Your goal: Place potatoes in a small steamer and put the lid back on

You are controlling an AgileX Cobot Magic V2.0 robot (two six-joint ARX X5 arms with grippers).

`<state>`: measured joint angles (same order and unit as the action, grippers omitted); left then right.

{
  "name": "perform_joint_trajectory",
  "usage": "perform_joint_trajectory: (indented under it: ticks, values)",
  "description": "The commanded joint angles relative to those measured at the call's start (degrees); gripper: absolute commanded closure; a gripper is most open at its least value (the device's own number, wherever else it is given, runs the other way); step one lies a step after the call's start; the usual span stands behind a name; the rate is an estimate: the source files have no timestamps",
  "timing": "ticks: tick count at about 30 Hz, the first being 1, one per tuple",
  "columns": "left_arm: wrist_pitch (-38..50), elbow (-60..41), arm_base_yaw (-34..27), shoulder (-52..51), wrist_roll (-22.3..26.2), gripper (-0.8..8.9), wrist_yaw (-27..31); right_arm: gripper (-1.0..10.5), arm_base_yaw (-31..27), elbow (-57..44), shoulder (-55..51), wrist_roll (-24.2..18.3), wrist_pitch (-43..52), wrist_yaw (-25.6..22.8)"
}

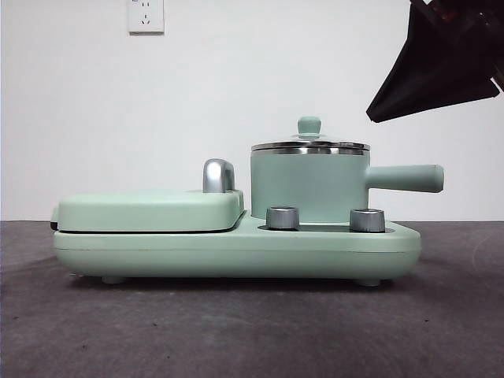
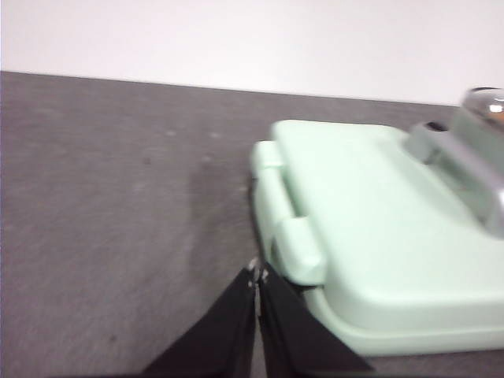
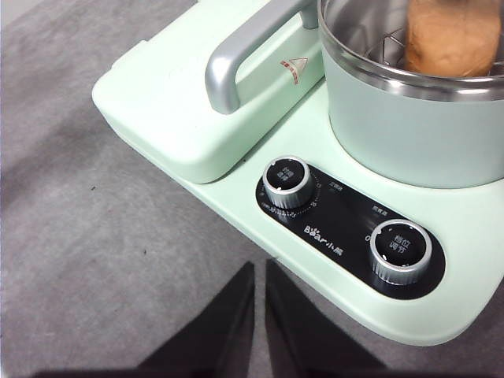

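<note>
The mint-green small steamer [image 1: 309,187] stands on the right of the cooker base, its long handle pointing right. The glass lid [image 1: 309,144] with its green knob sits on the steel rim. In the right wrist view the orange-brown potato [image 3: 451,35] lies inside the steamer [image 3: 409,118] on a wire rack. My right gripper [image 3: 260,269] is shut and empty, hovering over the table in front of the dials. A dark arm [image 1: 441,63] hangs at the top right, above the steamer handle. My left gripper [image 2: 257,272] is shut and empty, beside the griddle's hinged end.
The flat mint-green griddle cover [image 1: 150,209] with its chrome handle [image 1: 218,175] fills the left of the cooker base [image 1: 236,252]. Two silver dials [image 1: 283,217] [image 1: 367,220] sit in front of the steamer. Grey table surface [image 1: 236,331] lies in front.
</note>
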<state>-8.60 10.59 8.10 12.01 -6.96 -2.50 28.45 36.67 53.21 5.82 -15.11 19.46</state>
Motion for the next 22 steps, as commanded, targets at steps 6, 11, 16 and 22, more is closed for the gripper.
perform_joint_trajectory:
  ticks: [6,11,16,22]
  values:
    - [0.9,-7.7,-4.5,-8.8,1.8,8.07,0.4,9.3,0.3,0.8,0.2,0.2,0.6,0.0]
    - [-0.8,-9.9,-6.8,-11.9,1.7,8.08,0.8,9.3,0.3,0.8,0.2,0.2,0.6,0.0]
    - [-0.8,-9.9,-7.1,-11.8,1.7,8.07,0.8,9.3,0.3,0.8,0.2,0.2,0.6,0.0]
    - [-0.8,-9.9,-7.1,-11.8,1.7,8.08,0.8,9.3,0.3,0.8,0.2,0.2,0.6,0.0]
